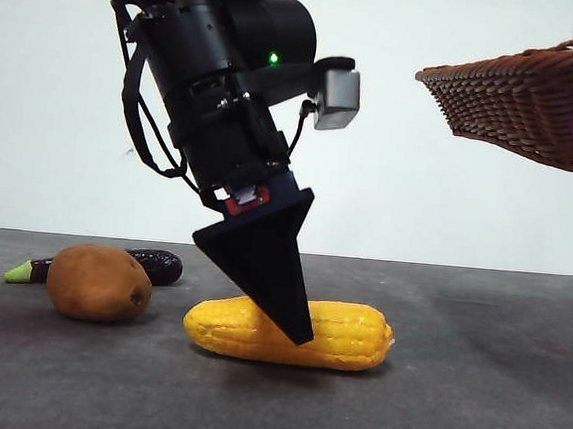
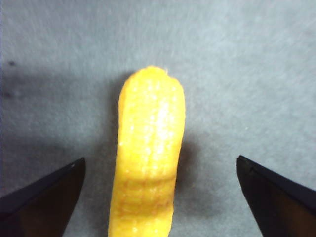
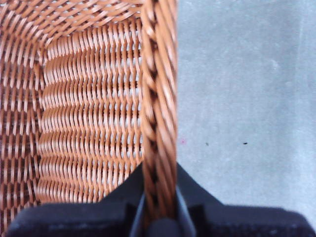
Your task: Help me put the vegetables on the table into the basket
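The yellow corn cob [image 1: 291,332] lies on the dark grey table [image 1: 450,410], front and centre. My left gripper [image 1: 296,331] is lowered over it and open, its jaws standing either side of the corn cob [image 2: 148,153] without touching. The brown potato [image 1: 99,282] rests to the left, and the purple eggplant [image 1: 152,263] lies behind it with its green stem pointing left. The wicker basket [image 1: 537,101] hangs tilted in the air at the upper right. My right gripper [image 3: 159,217] is shut on the basket's braided rim [image 3: 159,98].
A plain white wall stands behind the table. The table surface [image 3: 247,98] shows below the raised basket.
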